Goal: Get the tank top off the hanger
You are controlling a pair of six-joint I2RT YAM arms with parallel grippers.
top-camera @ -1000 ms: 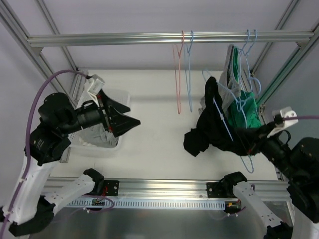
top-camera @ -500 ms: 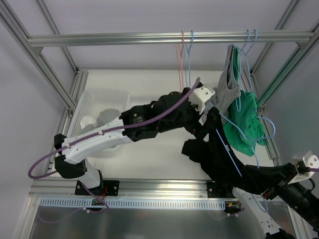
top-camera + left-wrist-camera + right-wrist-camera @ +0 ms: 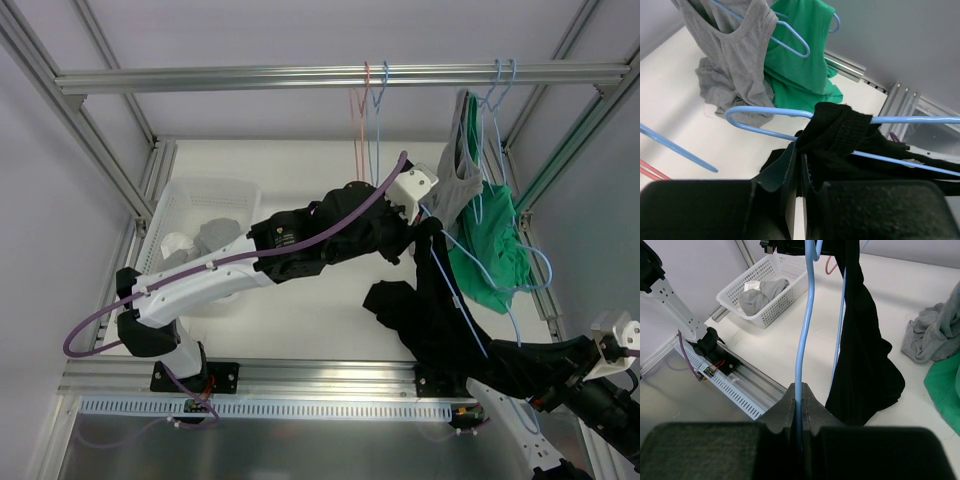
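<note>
Presently: left gripper (image 3: 799, 175) pinched narrow on black tank top (image 3: 840, 130), which is draped on blue hanger (image 3: 805, 315) between the arms. Right gripper (image 3: 800, 400) clamps that hanger's wire. Three garments on hangers: black tank top, grey tank top (image 3: 735, 55), green tank top (image 3: 800, 60). One white basket (image 3: 165, 210).

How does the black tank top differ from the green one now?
The left gripper pinches the black tank top and the right gripper holds its hanger; the green tank top hangs ungripped from the rail. The black one is stretched, the green bunched. Both have blue hangers.
</note>
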